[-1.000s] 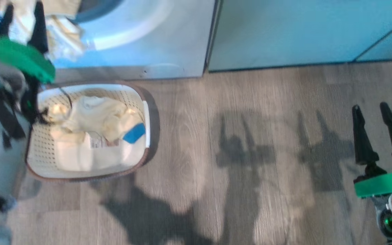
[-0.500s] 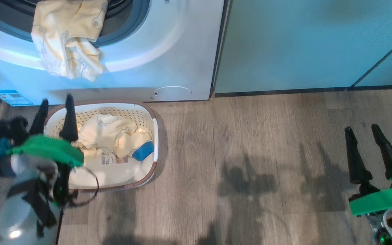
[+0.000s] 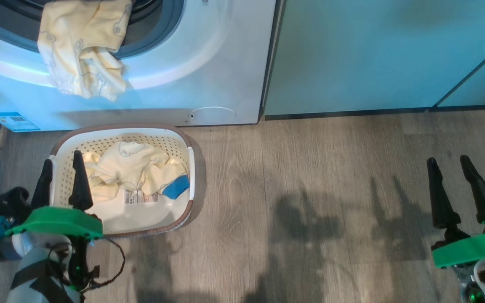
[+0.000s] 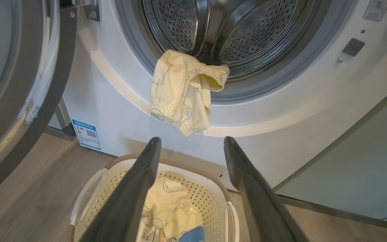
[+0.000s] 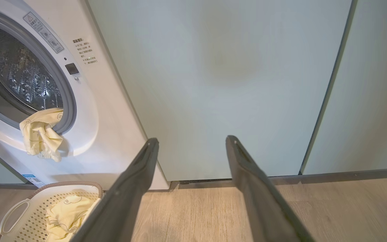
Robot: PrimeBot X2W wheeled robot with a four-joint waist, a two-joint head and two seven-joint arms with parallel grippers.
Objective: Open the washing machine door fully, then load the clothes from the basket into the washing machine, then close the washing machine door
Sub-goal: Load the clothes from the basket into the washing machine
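a: what's the left gripper (image 3: 62,156) doing?
b: its two dark fingers are spread wide with nothing between them. it hangs over the near left corner of the basket (image 3: 99,145), and in the head view one finger crosses the left rim and the other the inside. i cannot tell whether it touches the plastic.
a: and the right gripper (image 3: 448,158)?
b: spread just as wide and empty, over bare wood floor (image 3: 310,168), well apart from the basket, facing the pale green cabinet panels (image 3: 373,54).
a: where are the clothes (image 3: 133,166)?
b: most lie bunched in the far half of the basket, cream-yellow with faint bear prints. a small blue piece (image 3: 176,186) sits against the right wall, beside a label sticker (image 3: 135,196). one cream garment (image 3: 84,54) hangs over the lip of the opening, half in the drum (image 4: 247,30) and half down the white front.
a: and the washing machine (image 3: 209,63)?
b: right behind the basket, with a blue label sticker (image 3: 13,120) low on its left. the washing machine door (image 4: 50,87) stands swung open on the left in the left wrist view.
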